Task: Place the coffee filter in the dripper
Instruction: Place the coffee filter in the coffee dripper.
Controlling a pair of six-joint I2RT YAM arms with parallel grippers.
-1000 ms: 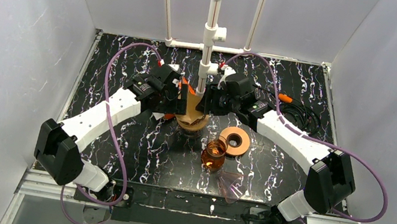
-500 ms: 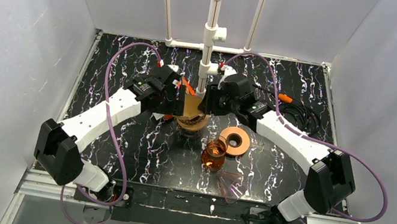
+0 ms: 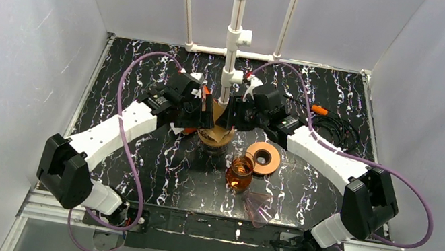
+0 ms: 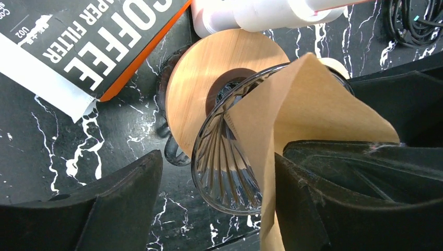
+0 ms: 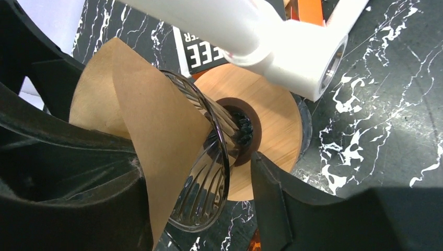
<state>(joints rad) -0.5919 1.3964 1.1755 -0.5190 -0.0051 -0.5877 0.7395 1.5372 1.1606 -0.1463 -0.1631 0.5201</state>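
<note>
The glass ribbed dripper [image 3: 214, 140] stands on its round wooden collar [image 4: 209, 78] at mid-table. The brown paper coffee filter [image 3: 217, 127] stands in it as a cone, its upper edge rising above the rim. It also shows in the left wrist view [image 4: 308, 115] and the right wrist view [image 5: 141, 120]. My left gripper [image 3: 203, 117] is open, its jaws astride the dripper's rim [image 4: 224, 183], with the filter against one finger [image 4: 334, 193]. My right gripper [image 3: 235, 119] is open too, astride the opposite side of the rim [image 5: 209, 178], with one finger [image 5: 68, 193] against the filter.
A white PVC post [image 3: 235, 39] rises just behind the dripper, its elbow [image 5: 292, 57] over the collar. A black coffee filter box [image 4: 89, 42] lies left of it. A wooden ring [image 3: 263, 157], an amber glass jar [image 3: 240, 173] and a clear funnel [image 3: 258, 208] sit nearer. Cables [image 3: 332, 125] lie at the right.
The filter still stands about as high in the dripper. Both grippers have shifted slightly beside it.
</note>
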